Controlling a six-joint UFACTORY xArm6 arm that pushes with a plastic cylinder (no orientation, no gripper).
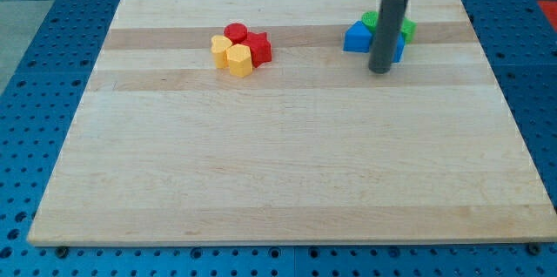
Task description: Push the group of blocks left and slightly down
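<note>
A cluster of blocks lies at the board's upper left: a red round block (pixel 235 31), a red star-like block (pixel 256 47), a yellow heart block (pixel 221 46) and a yellow hexagon block (pixel 240 60), all touching. A second cluster sits at the upper right: a blue triangle block (pixel 355 37), a second blue block (pixel 397 48) and two green blocks (pixel 406 27) partly hidden behind the rod. My tip (pixel 379 70) rests on the board just below the blue blocks, at that cluster's lower edge.
The wooden board (pixel 278 164) lies on a blue perforated table (pixel 52 50). The arm's dark rod comes down from the view's top right.
</note>
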